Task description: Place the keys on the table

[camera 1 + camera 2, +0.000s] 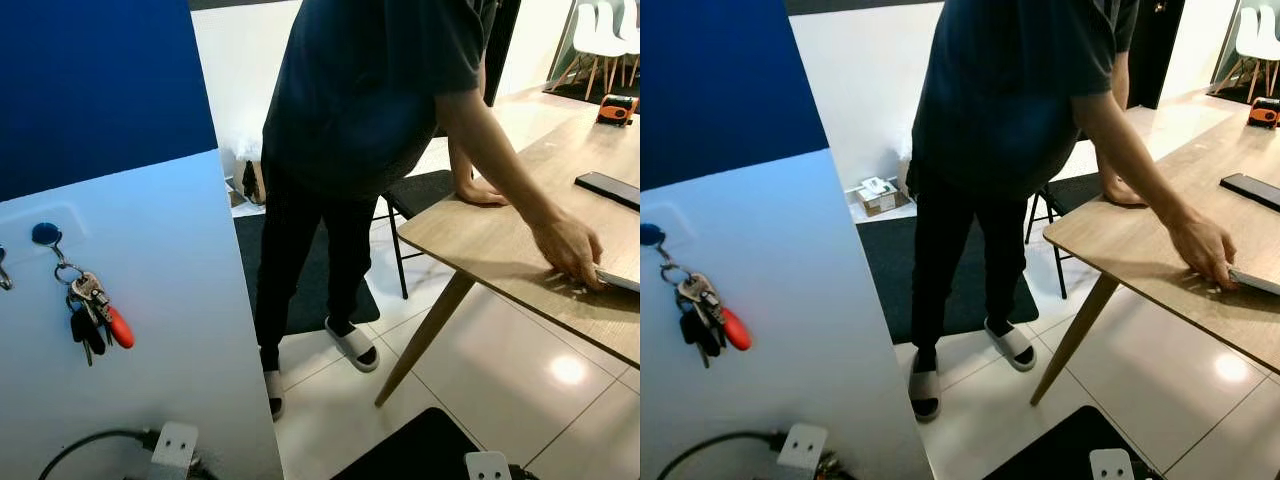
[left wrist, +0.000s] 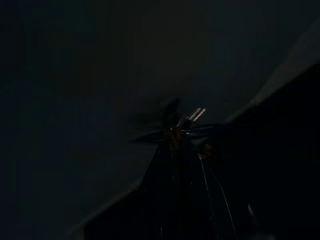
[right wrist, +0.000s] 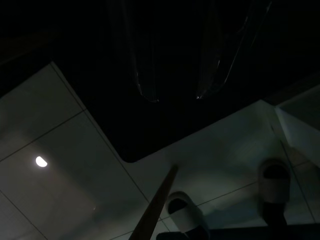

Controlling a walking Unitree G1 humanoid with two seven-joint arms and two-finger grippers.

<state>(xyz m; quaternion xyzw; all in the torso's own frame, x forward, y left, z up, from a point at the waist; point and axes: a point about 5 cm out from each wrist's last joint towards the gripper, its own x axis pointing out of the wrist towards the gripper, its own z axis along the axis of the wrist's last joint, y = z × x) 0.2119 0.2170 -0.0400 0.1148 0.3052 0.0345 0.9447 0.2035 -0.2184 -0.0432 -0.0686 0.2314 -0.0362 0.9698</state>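
Note:
A bunch of keys [image 1: 92,315] with a red fob hangs from a blue hook [image 1: 45,234] on a white panel [image 1: 170,300] at my left. The wooden table [image 1: 490,240] stands to the right, a floor gap away. In the right wrist view my right gripper [image 3: 175,99] hangs low over a black mat [image 3: 125,125] and the tiled floor, open, with nothing between its fingers. The left wrist view is nearly black; my left gripper [image 2: 175,145] is a dim dark shape there.
A person [image 1: 370,110] stands between panel and table, leaning with both hands on the tabletop; one hand [image 1: 570,250] rests at its near edge. A black flat device [image 1: 612,188] and an orange object [image 1: 617,108] lie farther back. A slanted table leg [image 1: 425,335] and a black chair [image 1: 420,195] stand nearby.

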